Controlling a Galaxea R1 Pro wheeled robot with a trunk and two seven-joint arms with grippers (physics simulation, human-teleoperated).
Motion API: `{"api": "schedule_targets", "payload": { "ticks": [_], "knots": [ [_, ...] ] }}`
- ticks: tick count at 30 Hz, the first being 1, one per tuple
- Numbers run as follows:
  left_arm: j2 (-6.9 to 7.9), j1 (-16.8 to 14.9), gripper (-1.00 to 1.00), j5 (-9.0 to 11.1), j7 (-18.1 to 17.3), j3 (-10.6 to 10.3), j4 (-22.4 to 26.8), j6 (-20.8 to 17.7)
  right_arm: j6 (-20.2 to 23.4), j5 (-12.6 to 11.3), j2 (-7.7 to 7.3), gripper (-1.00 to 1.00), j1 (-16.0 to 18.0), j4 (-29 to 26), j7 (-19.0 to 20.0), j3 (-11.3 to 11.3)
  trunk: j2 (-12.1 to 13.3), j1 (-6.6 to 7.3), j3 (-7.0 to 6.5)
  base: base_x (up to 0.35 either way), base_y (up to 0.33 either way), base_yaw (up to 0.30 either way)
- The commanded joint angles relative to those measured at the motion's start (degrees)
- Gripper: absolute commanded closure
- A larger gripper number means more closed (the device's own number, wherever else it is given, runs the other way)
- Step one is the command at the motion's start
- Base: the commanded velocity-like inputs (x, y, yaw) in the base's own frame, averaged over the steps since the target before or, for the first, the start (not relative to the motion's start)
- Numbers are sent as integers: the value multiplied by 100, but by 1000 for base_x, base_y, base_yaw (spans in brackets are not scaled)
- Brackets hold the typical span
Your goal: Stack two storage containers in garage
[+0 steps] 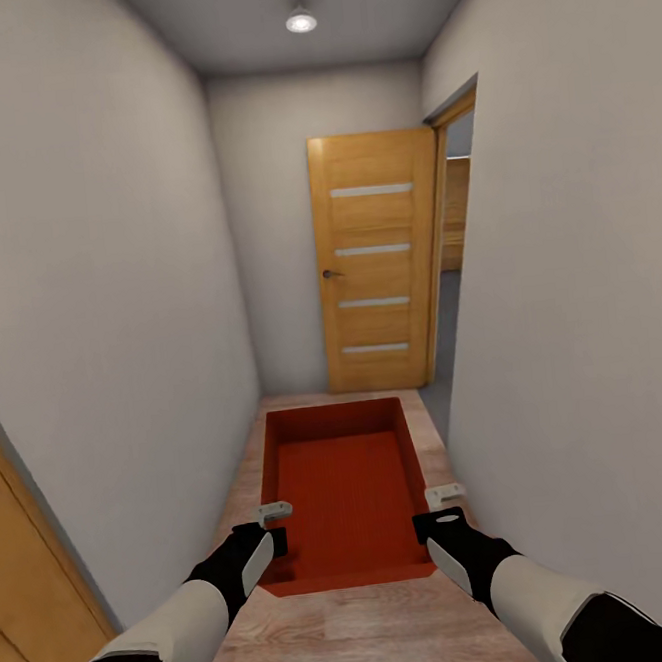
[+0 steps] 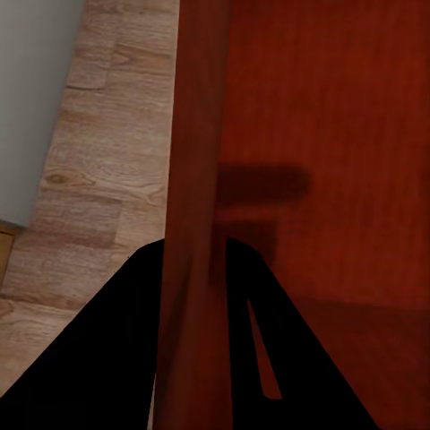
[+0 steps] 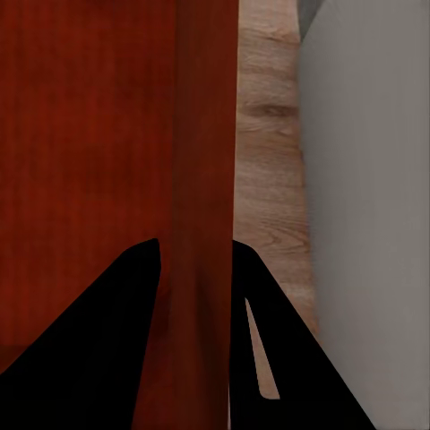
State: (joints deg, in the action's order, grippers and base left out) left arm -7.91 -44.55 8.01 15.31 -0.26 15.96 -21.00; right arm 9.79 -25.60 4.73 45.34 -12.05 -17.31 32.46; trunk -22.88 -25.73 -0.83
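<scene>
We carry the orange-red shallow rectangular lidless container above the corridor's light wood-plank floor, our left end effector clamped on its left wall, our right end effector on its right wall.

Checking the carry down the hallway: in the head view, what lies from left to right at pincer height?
Left wall → left pincer → container → right pincer → right wall.

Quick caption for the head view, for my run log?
Both grippers, left and right, carry an orange-red rectangular lidless container down a narrow hallway toward a wooden door.
</scene>
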Motion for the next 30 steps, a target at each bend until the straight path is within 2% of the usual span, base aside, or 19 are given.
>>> {"api": "schedule_targets", "payload": {
  "ticks": [1, 14, 30],
  "knots": [
    [53, -1, 100, -203, 69, -18, 30, -10, 44, -95, -7, 100, 1, 10, -53, 58, -4, -5, 2, 322, 0, 0],
    [53, -1, 100, -203, 61, -18, 30, -10, 40, -95, -7, 100, -1, 10, -53, 61, -4, -5, 2, 322, 5, 0],
    [53, 0, 100, -203, 52, -18, 30, -10, 40, -95, -7, 100, -2, 10, -53, 63, -4, -5, 2, 322, 78, 0]
  ]
}}
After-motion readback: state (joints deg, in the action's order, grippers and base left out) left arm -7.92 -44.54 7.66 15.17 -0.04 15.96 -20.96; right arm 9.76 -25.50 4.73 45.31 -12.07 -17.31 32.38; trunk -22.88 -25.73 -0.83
